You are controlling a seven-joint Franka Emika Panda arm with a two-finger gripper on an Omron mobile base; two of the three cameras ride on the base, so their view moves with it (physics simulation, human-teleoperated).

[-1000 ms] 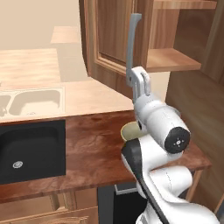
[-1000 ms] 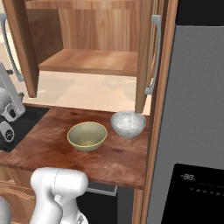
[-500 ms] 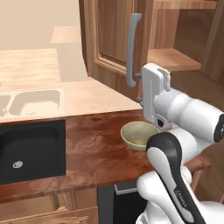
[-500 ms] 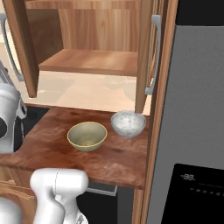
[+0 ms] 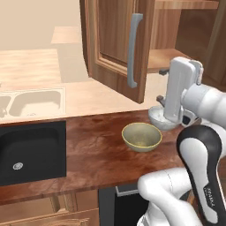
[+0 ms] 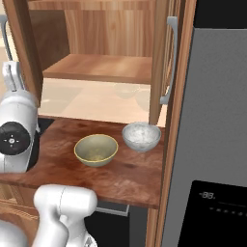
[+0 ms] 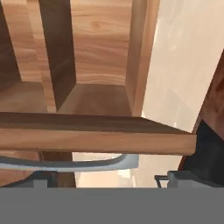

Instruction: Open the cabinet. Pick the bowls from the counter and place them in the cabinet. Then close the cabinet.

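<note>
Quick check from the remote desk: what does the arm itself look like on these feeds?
A glossy white arm of rounded, tubular segments, with a black band at the elbow joint and a dark round cap with a small white mark. The hand is a white boxy block.

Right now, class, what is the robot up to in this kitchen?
The cabinet is open, both doors swung out. Both bowls, the olive bowl and the white bowl, sit on the counter, not yet picked. The arm's tool is open and empty, raised beside the bowls.
</note>
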